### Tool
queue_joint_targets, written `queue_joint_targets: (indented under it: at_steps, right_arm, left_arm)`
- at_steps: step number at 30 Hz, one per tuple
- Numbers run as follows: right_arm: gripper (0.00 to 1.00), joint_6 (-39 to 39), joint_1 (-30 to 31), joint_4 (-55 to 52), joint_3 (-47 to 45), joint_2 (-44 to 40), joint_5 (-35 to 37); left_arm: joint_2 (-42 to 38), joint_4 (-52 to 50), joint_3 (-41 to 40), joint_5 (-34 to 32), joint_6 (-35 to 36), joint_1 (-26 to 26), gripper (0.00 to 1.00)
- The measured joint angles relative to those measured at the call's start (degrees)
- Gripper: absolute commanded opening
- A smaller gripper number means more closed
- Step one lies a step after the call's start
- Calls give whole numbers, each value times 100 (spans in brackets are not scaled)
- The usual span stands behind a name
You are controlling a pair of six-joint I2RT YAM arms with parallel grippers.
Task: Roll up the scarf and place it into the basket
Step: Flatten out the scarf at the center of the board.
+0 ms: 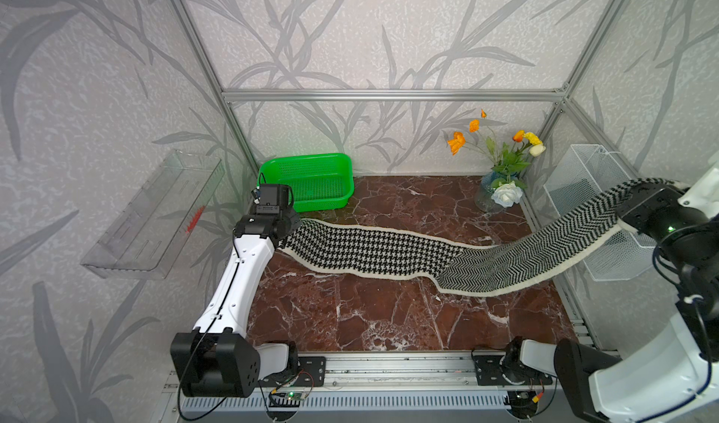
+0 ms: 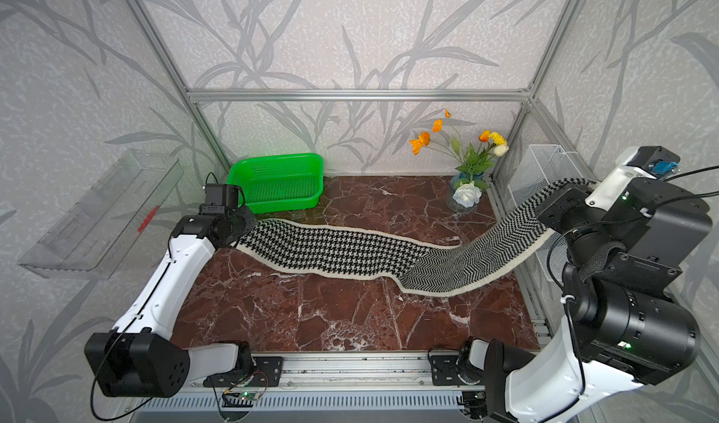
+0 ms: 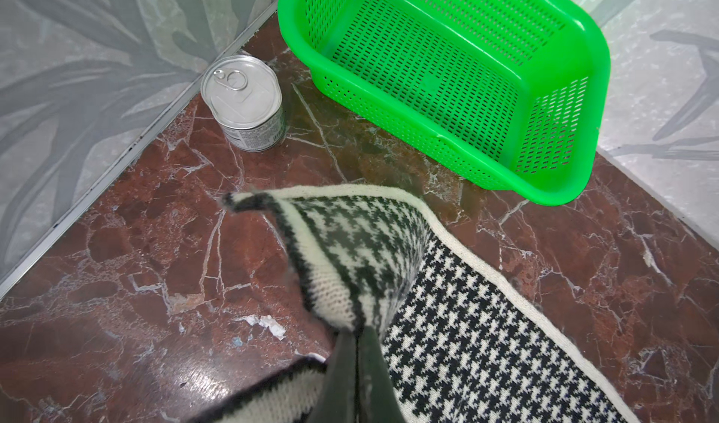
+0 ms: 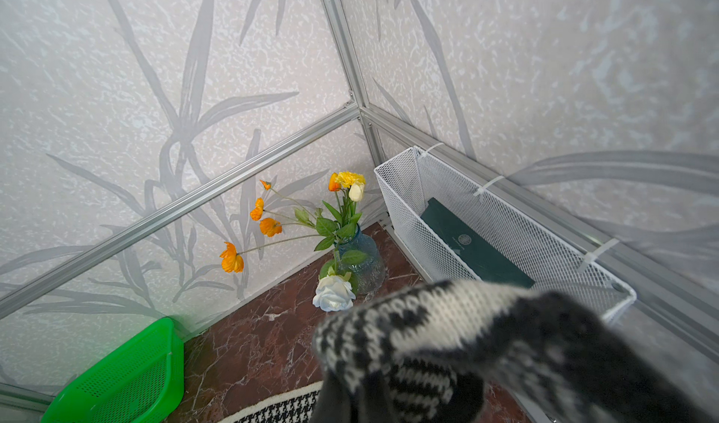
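Grey leaf-patterned walls and an aluminium frame enclose a red-brown marble tabletop [image 1: 369, 316]. At the left, the left end effector [image 3: 356, 331] is pinched shut on the middle of the scarf's end edge, holding that houndstooth end just off the marble. At the far right, the raised right end effector [image 4: 397, 386] is closed on the opposite end, with knit cloth draped over its fingers.

Between them the scarf lies unrolled across the middle of the tabletop. Its pattern changes to herringbone where it climbs to the right. The green basket [image 1: 311, 156] sits empty in the back left corner, just beyond the left end effector. A sealed tin can [image 3: 243, 98] stands beside it.

Likely risks: the loose corner could be rolled in, giving a lopsided bundle. The thin edge grip may slip under tension. The lifted right end could brush the flower vase [image 1: 492, 195] or snag the white wire basket [image 1: 583, 180].
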Motion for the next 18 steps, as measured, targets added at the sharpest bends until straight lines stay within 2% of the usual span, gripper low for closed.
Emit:
queue_joint_targets:
  at_steps: [3,10,13,18]
  right_arm:
    - [0,68,0,13,319,188,-35]
    - [2,146,0,48,391,352,-160]
    - [2,122,0,68,645,476,-157]
    - [1,111,0,72,468,455,-297]
  left_arm:
    - [-109,-28,-199,-269,181,9,9]
    - [-11,-52,-581,-682,415,173,8]
    - [269,-39,-640,-715,448,195,9]
    - [997,-98,-573,-855,450,221,10]
